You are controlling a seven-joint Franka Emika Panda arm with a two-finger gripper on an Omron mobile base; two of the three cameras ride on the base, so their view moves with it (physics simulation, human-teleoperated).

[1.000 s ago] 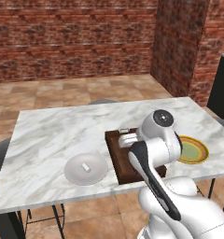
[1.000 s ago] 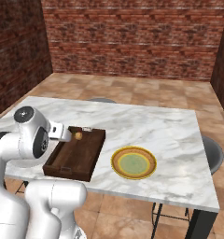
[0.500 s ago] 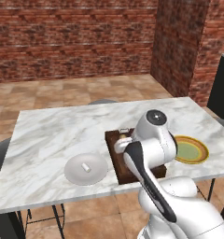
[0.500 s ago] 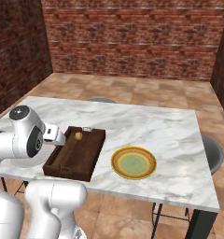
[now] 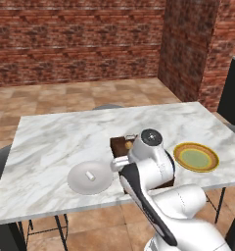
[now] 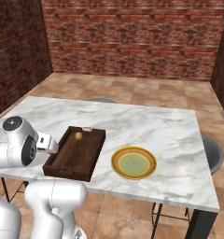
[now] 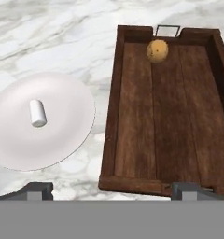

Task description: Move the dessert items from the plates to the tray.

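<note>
Swinging left since the last frames, my gripper (image 7: 112, 189) is now hanging between the tray (image 7: 115, 107) and grey-white plate (image 7: 67, 135), fingers spread wide apart. I'm seeing the white cylinder (image 7: 37, 112) lying on that plate, the orange ball (image 7: 157, 50) sitting in the tray's far end.

White marble table (image 5: 56, 137) — bears grey-white plate (image 5: 90, 177), wooden tray (image 6: 76, 153), yellow-rimmed plate (image 6: 133, 163) — all apart.
</note>
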